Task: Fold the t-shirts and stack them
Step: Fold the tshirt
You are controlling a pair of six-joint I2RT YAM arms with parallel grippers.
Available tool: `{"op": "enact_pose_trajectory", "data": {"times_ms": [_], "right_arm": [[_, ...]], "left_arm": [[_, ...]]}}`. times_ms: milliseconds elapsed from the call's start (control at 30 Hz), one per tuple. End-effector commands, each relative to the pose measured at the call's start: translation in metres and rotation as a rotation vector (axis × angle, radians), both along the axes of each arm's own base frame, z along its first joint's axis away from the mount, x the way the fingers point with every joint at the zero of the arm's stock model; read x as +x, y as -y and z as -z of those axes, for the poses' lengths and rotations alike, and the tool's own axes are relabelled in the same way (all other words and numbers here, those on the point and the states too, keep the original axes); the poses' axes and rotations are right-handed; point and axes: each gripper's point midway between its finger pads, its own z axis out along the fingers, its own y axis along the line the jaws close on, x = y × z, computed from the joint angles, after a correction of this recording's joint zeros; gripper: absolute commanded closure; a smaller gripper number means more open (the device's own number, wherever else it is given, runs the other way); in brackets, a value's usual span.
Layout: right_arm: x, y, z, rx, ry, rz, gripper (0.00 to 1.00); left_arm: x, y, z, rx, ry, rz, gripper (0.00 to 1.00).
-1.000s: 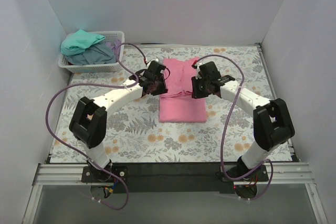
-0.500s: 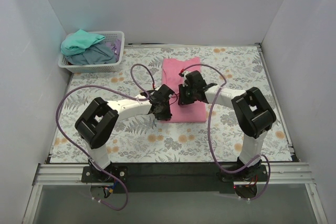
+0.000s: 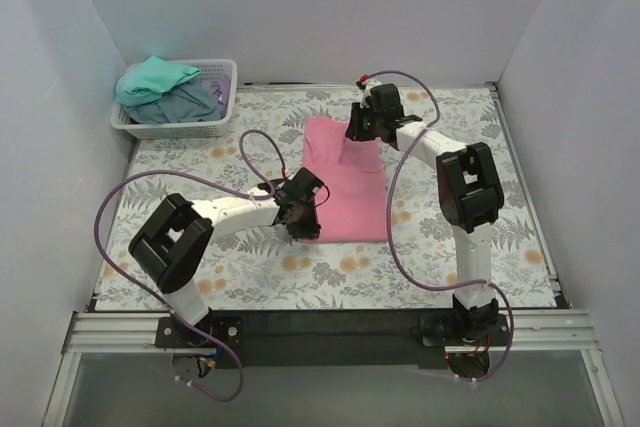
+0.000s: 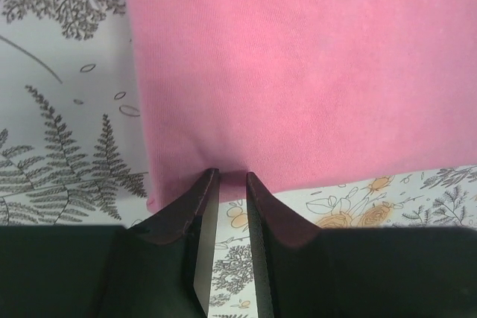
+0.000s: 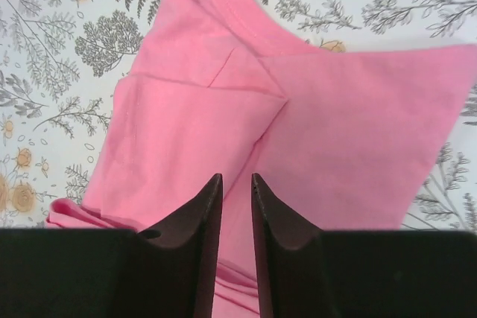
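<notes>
The pink t-shirt (image 3: 350, 187) lies flat on the flowered table, folded into a long strip, with looser folds at its far end. My left gripper (image 3: 300, 215) is at the shirt's near left corner. In the left wrist view the left gripper (image 4: 229, 175) has its jaws a narrow gap apart, tips at the hem of the pink shirt (image 4: 298, 72), with table showing between them. My right gripper (image 3: 358, 127) is over the far end. In the right wrist view the right gripper (image 5: 237, 176) hovers narrowly open above the pink shirt (image 5: 358, 124), holding nothing.
A white lattice basket (image 3: 225, 72) stands at the far left corner with a teal shirt (image 3: 155, 77) and a grey-blue shirt (image 3: 190, 104) heaped in it. White walls close the table on three sides. Purple cables loop from both arms.
Both grippers carried the shirt's far part toward the near edge. Since then the right gripper has swung back to the far end, and the left has moved to the near left corner.
</notes>
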Motion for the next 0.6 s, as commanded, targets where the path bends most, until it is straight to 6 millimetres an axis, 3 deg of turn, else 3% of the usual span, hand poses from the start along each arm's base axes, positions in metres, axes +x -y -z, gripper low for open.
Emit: {"op": "enact_pose_trajectory", "data": {"times_ms": [0,100,200,233,267,300,333,367,400,467,567], "right_arm": [[-0.011,-0.013,-0.049,0.058,0.06,-0.111,0.71],[-0.055,-0.01,-0.067,0.152,0.008,-0.195,0.71],[-0.118,-0.006,-0.073,0.286,-0.056,-0.292,0.69],[-0.137,-0.005,-0.093,0.338,-0.031,-0.326,0.68],[-0.161,-0.002,-0.074,0.383,-0.074,-0.339,0.66],[-0.184,-0.004,-0.076,0.454,-0.135,-0.375,0.65],[-0.198,-0.003,-0.085,0.488,-0.132,-0.393,0.64],[-0.219,0.002,-0.065,0.505,-0.173,-0.395,0.63],[-0.23,0.004,-0.062,0.527,-0.204,-0.396,0.63],[-0.246,0.011,-0.049,0.526,-0.225,-0.384,0.61],[-0.267,0.021,-0.013,0.517,-0.314,-0.366,0.6]], "left_arm": [[-0.015,-0.01,-0.009,0.003,-0.03,-0.022,0.8],[-0.003,-0.007,-0.03,-0.029,0.035,-0.053,0.8],[0.011,-0.001,-0.061,-0.108,0.135,-0.08,0.8],[0.013,0.0,-0.068,-0.14,0.156,-0.086,0.8],[0.012,-0.002,-0.067,-0.164,0.158,-0.089,0.8],[0.018,0.002,-0.082,-0.246,0.183,-0.095,0.8],[0.02,0.002,-0.084,-0.279,0.187,-0.101,0.8],[0.013,-0.001,-0.076,-0.303,0.154,-0.096,0.8],[0.017,0.001,-0.08,-0.354,0.155,-0.097,0.8],[0.015,-0.001,-0.07,-0.379,0.117,-0.109,0.8],[0.005,-0.005,-0.039,-0.372,0.037,-0.122,0.81]]}}
